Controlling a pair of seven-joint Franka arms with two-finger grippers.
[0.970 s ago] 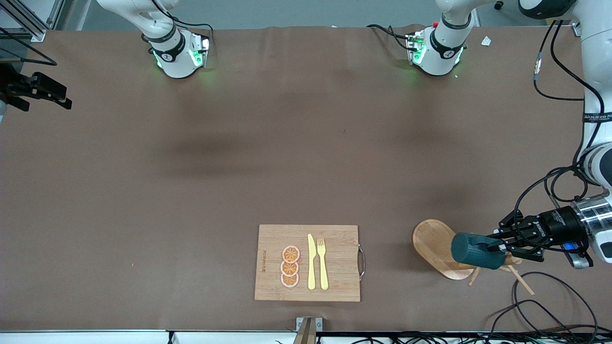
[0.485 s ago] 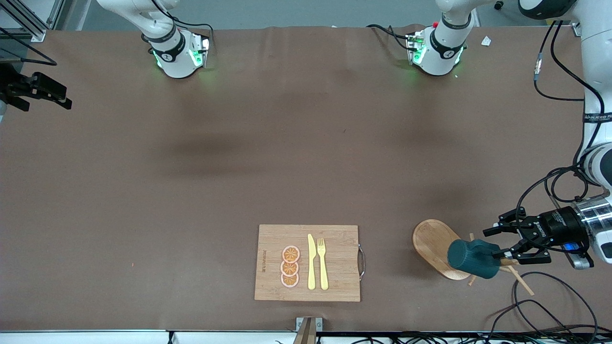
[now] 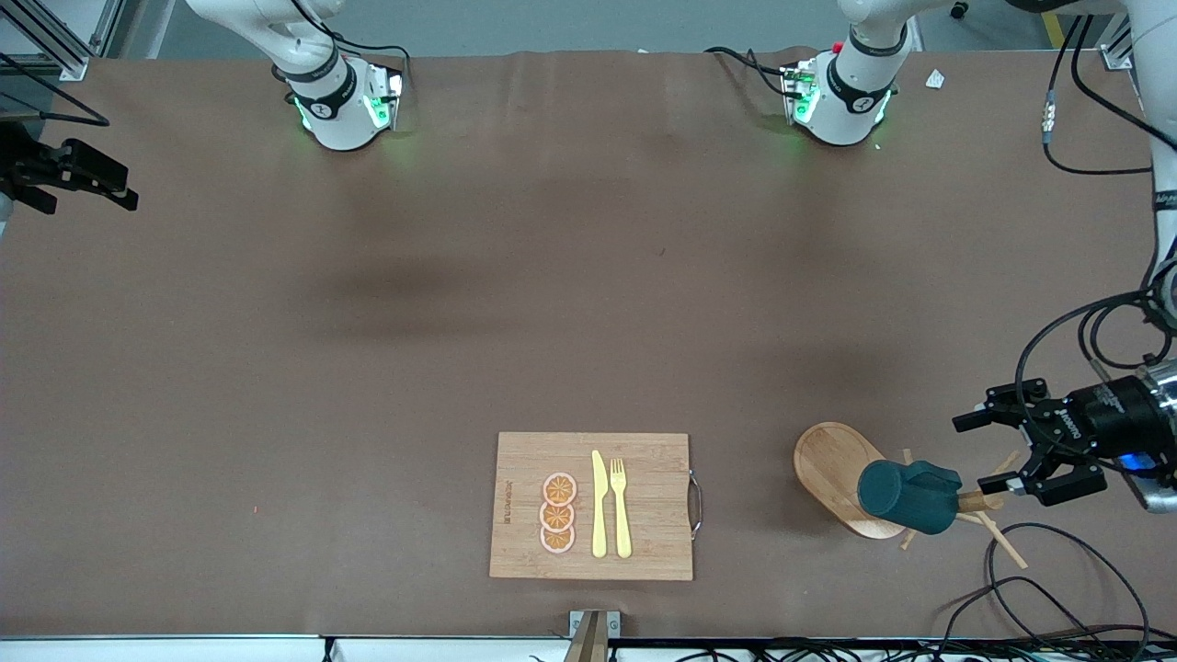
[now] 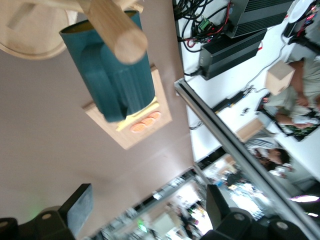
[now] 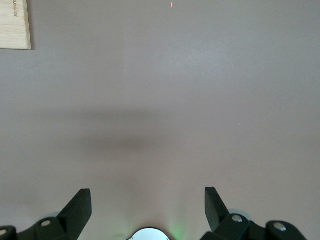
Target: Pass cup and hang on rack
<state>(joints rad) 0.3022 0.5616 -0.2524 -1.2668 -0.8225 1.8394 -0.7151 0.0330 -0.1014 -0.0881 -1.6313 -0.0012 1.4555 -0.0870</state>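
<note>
One cup (image 3: 906,496), dark teal, hangs tipped on its side on the rack (image 3: 839,473), a light wooden mug tree with an oval base that stands toward the left arm's end of the bench (image 3: 368,368). In the left wrist view the cup (image 4: 112,75) shows a yellowish rim next to the rack's round pole (image 4: 117,32); what its inside holds cannot be made out. The rack's thin pegs stick out around the cup.

The left pincer (image 3: 988,450) is just beside the cup and clear of it, its fingers (image 3: 975,421) spread apart with nothing between them. The left arm reaches in from the edge of the front view, its wrist turned so the pincer slants downward and points at the rack.

The right pincer (image 3: 119,188) waits over the right arm's end of the bench; in the right wrist view its two fingers (image 5: 80,207) stand wide apart and empty above bare brown cloth.

One cutting board (image 3: 644,460) with a metal handle lies on the bench, beside the rack toward the right arm's end. On it are three orange slices (image 3: 558,513), one yellow knife (image 3: 599,504) and one yellow fork (image 3: 621,506), side by side.
</note>
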